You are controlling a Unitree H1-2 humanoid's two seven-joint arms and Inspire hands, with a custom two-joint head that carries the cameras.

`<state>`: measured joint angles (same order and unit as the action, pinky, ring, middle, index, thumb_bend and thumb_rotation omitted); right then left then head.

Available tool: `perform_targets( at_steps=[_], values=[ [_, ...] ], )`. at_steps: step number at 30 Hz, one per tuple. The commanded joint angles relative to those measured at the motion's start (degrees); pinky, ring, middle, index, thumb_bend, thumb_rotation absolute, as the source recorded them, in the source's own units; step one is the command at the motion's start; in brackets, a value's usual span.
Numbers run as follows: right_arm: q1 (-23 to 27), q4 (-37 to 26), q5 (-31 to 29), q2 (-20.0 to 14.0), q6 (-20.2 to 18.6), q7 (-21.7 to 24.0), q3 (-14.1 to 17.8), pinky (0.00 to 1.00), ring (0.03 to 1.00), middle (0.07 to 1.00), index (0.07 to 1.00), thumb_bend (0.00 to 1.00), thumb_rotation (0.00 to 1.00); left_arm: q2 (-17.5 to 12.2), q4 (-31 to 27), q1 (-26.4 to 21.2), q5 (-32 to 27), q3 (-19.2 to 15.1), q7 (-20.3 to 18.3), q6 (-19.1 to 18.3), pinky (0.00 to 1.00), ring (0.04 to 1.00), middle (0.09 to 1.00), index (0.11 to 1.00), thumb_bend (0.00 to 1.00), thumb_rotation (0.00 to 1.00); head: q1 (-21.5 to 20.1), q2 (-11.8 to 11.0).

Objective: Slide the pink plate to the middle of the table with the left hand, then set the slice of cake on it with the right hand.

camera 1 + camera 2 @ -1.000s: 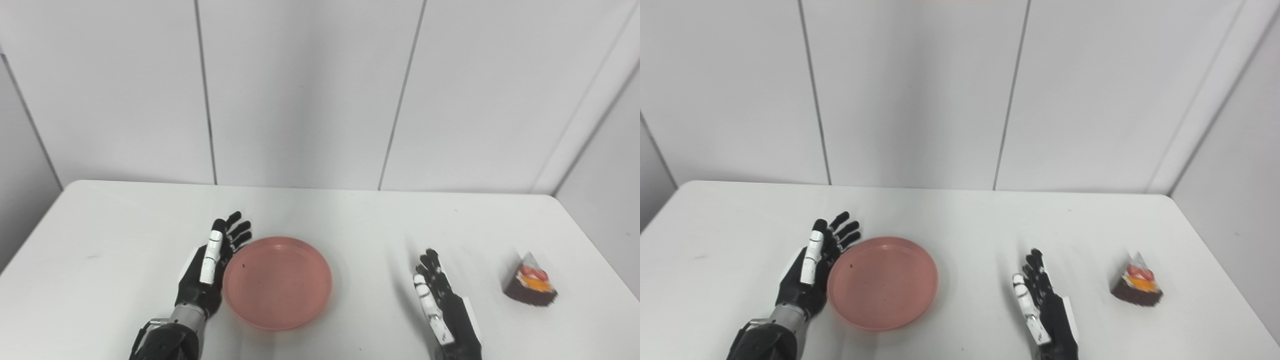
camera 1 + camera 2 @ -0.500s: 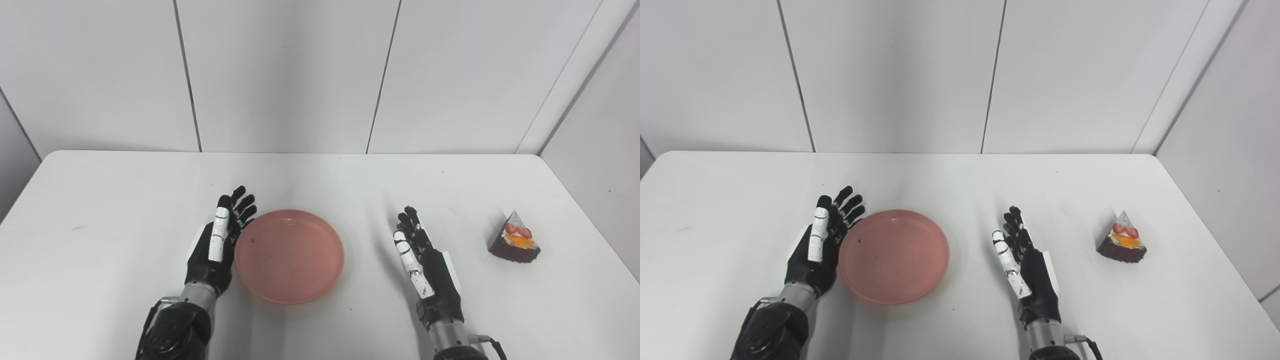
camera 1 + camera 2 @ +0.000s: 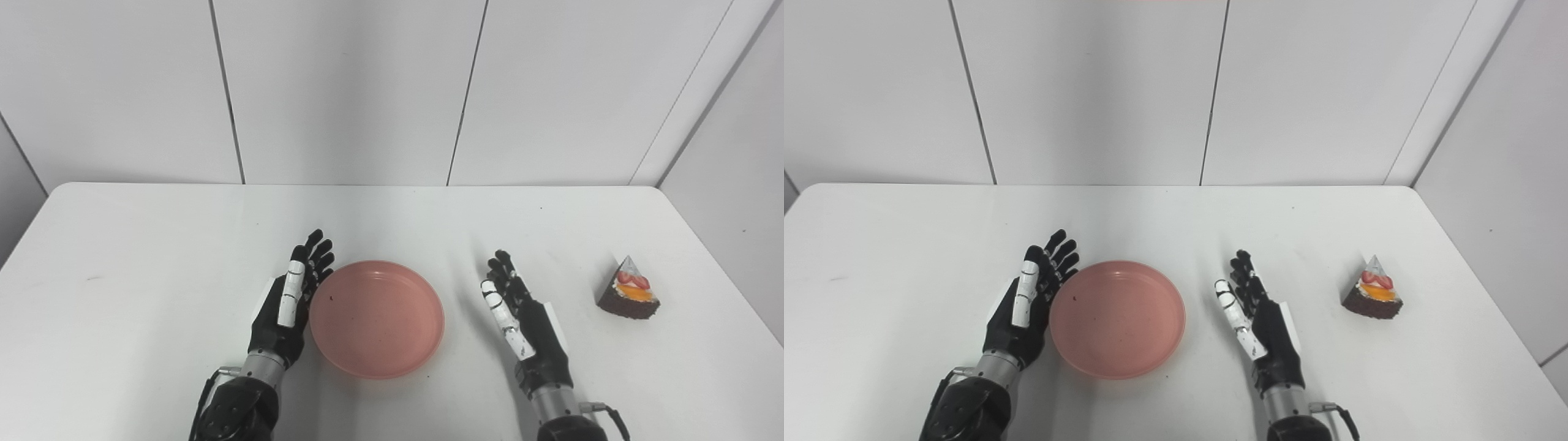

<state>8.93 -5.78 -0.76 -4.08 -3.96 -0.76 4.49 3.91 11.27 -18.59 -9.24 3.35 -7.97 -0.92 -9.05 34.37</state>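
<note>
The pink plate (image 3: 376, 317) lies flat near the middle of the white table (image 3: 153, 245), with nothing on it. My left hand (image 3: 292, 303) stands open on its edge, palm against the plate's left rim. To the right of the plate, a short gap away, my right hand (image 3: 523, 318) is open too, fingers straight and pointing away from me, holding nothing. The slice of cake (image 3: 629, 296), dark chocolate with strawberry and orange on top, sits by the table's right edge, well right of the right hand.
White wall panels (image 3: 343, 92) rise behind the table's far edge. The table's right edge runs just to the right of the cake. Bare tabletop stretches to the left and towards the back.
The camera tilted down early on. Since then my left hand has pushed the plate to the right, towards the table's middle. The right hand and the cake have hardly moved.
</note>
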Motion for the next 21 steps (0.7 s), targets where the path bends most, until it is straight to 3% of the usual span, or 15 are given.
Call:
perform_targets(
  at_steps=[1, 4, 5, 6, 7, 10, 14, 16, 17, 21],
  values=[
    [4.1, 0.0, 1.5, -2.7, 5.6, -3.2, 3.2, 0.93, 0.931, 0.926, 0.927, 0.62, 0.61, -0.3, 1.1, 0.0, 0.4, 0.1, -0.6, 1.8, 0.98, 0.987, 0.973, 0.963, 0.69, 1.00, -1.8, -0.7],
    [6.2, -0.8, 7.4, -4.8, 4.2, -6.3, 4.6, 0.91, 0.912, 0.910, 0.911, 0.58, 0.60, -1.2, 2.9, -0.4, 0.4, -0.4, -1.2, 4.2, 0.98, 0.984, 0.976, 0.965, 0.68, 1.00, -4.9, -1.3],
    [6.8, -1.3, 9.7, -5.4, 3.4, -7.5, 4.7, 0.89, 0.905, 0.903, 0.905, 0.57, 0.60, -1.6, 3.0, -0.5, 0.0, -0.6, -1.6, 4.2, 0.98, 0.983, 0.977, 0.965, 0.68, 1.00, -8.2, -1.6],
    [7.1, -1.6, 11.1, -5.6, 2.9, -8.2, 4.7, 0.86, 0.896, 0.897, 0.902, 0.58, 0.58, -1.9, 3.0, -0.5, -0.2, -0.8, -1.9, 4.2, 0.98, 0.985, 0.977, 0.964, 0.68, 1.00, -8.2, -1.6],
    [7.6, -2.4, 13.9, -6.6, 1.2, -9.2, 4.7, 0.85, 0.895, 0.896, 0.903, 0.59, 0.58, -2.7, 3.1, -0.5, -0.6, -1.1, -2.6, 4.3, 0.99, 0.990, 0.982, 0.969, 0.68, 1.00, -11.6, -2.0],
    [8.5, -4.0, 22.6, -8.4, -3.6, -11.9, 4.7, 0.85, 0.893, 0.893, 0.901, 0.63, 0.54, -4.7, 4.0, -0.7, -1.8, -2.2, -4.2, 4.5, 0.98, 0.991, 0.988, 0.976, 0.68, 1.00, -17.0, -3.3],
    [9.4, -4.3, 34.1, -10.0, -10.6, -14.1, 4.2, 0.79, 0.861, 0.878, 0.890, 0.67, 0.53, -5.9, 7.2, -1.6, -4.1, -3.5, -6.4, 5.6, 0.98, 0.993, 0.999, 0.990, 0.70, 1.00, -20.1, -3.9],
    [10.0, -4.0, 39.0, -11.2, -13.8, -14.7, 4.0, 0.69, 0.823, 0.884, 0.882, 0.72, 0.53, -6.4, 9.4, -2.2, -4.7, -3.9, -7.6, 7.2, 0.99, 0.999, 1.000, 0.992, 0.73, 0.98, -21.3, -4.2],
    [10.2, -3.8, 41.3, -12.0, -15.4, -15.0, 3.9, 0.66, 0.804, 0.864, 0.870, 0.76, 0.58, -6.7, 10.3, -2.4, -4.7, -4.1, -8.1, 7.9, 0.99, 1.000, 1.000, 0.992, 0.75, 0.98, -21.4, -4.2],
    [10.9, -2.9, 46.2, -13.4, -19.7, -15.0, 4.0, 0.66, 0.800, 0.845, 0.864, 0.81, 0.60, -7.4, 11.9, -3.0, -5.5, -5.1, -9.0, 8.7, 0.99, 0.999, 0.996, 0.985, 0.74, 0.97, -22.5, -4.3]
  ],
)
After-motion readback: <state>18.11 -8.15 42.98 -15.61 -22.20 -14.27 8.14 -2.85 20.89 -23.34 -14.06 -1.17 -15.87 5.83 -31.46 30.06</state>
